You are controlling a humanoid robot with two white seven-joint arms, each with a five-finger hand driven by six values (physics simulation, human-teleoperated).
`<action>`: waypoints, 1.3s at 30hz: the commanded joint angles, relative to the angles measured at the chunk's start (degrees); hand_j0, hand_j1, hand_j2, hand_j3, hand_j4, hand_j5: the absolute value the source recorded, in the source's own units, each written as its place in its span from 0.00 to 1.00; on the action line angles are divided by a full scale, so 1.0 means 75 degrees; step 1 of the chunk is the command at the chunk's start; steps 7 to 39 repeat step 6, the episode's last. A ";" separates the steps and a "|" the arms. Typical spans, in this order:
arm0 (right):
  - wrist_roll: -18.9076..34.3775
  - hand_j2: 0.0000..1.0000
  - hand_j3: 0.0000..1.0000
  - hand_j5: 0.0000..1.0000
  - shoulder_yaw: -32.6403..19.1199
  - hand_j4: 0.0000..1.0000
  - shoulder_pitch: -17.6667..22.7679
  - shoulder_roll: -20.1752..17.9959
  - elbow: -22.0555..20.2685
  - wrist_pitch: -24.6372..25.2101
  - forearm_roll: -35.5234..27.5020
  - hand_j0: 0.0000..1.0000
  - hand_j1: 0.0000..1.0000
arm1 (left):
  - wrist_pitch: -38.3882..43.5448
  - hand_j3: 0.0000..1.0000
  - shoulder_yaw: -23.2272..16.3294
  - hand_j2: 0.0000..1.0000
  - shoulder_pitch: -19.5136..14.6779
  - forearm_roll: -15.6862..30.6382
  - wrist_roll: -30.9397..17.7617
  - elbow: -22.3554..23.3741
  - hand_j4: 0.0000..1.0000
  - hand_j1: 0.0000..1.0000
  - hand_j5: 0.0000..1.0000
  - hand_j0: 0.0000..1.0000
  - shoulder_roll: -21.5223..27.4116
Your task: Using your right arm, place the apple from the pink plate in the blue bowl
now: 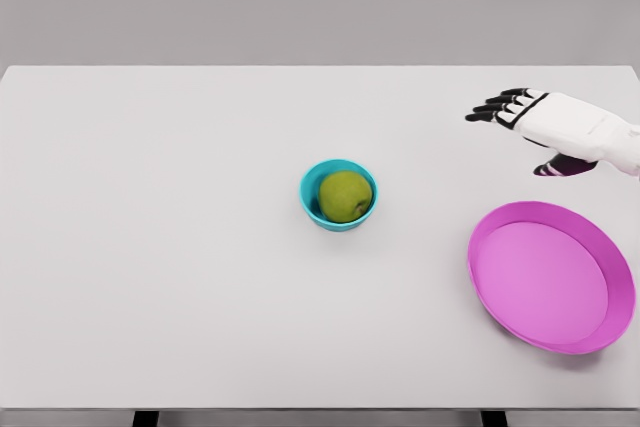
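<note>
Already the green apple sits inside the blue bowl near the middle of the white bench, and the pink plate at the lower right lies bare, so by the look of it the placing itself is done. The right hand hangs over the bench at the right edge, above and beyond the plate and well apart from the bowl, with its dark fingers apart, stretched toward the left and holding nothing. The left arm does not show. What remains, as I judge it, is only to bring the arm away cleanly: carry the hand out to the right and up, staying high enough that it passes over the raised rim of the plate rather than clipping it, and keep the fingers loose and spread so nothing gets dragged along. The bowl is small and light-looking, and the apple fills much of it, so any sweep back across the middle of the bench risks nudging both.
</note>
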 commanded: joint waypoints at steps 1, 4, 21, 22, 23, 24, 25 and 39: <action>-0.0004 1.00 1.00 1.00 -0.0014 1.00 0.0012 0.0065 0.0173 0.0023 -0.0038 1.00 1.00 | 0.0000 1.00 0.0000 1.00 0.0000 0.0001 -0.0001 0.0000 1.00 1.00 1.00 1.00 0.0000; -0.0004 1.00 1.00 1.00 -0.0014 1.00 0.0012 0.0206 0.0232 0.0023 -0.0015 1.00 1.00 | 0.0000 1.00 0.0000 1.00 0.0000 0.0001 -0.0001 0.0000 1.00 1.00 1.00 1.00 0.0000; -0.0004 1.00 1.00 1.00 -0.0014 1.00 0.0000 0.0218 0.0232 0.0023 -0.0015 1.00 1.00 | -0.0012 1.00 0.0000 1.00 -0.0012 0.0001 -0.0001 0.0000 1.00 1.00 1.00 1.00 0.0000; -0.0004 1.00 1.00 1.00 -0.0014 1.00 0.0000 0.0218 0.0232 0.0023 -0.0015 1.00 1.00 | -0.0012 1.00 0.0000 1.00 -0.0012 0.0001 -0.0001 0.0000 1.00 1.00 1.00 1.00 0.0000; -0.0004 1.00 1.00 1.00 -0.0014 1.00 0.0000 0.0218 0.0232 0.0023 -0.0015 1.00 1.00 | -0.0012 1.00 0.0000 1.00 -0.0012 0.0001 -0.0001 0.0000 1.00 1.00 1.00 1.00 0.0000; -0.0004 1.00 1.00 1.00 -0.0014 1.00 0.0000 0.0218 0.0232 0.0023 -0.0015 1.00 1.00 | -0.0012 1.00 0.0000 1.00 -0.0012 0.0001 -0.0001 0.0000 1.00 1.00 1.00 1.00 0.0000; -0.0004 1.00 1.00 1.00 -0.0014 1.00 0.0000 0.0218 0.0232 0.0023 -0.0015 1.00 1.00 | -0.0012 1.00 0.0000 1.00 -0.0012 0.0001 -0.0001 0.0000 1.00 1.00 1.00 1.00 0.0000; -0.0004 1.00 1.00 1.00 -0.0014 1.00 0.0000 0.0218 0.0232 0.0023 -0.0015 1.00 1.00 | -0.0012 1.00 0.0000 1.00 -0.0012 0.0001 -0.0001 0.0000 1.00 1.00 1.00 1.00 0.0000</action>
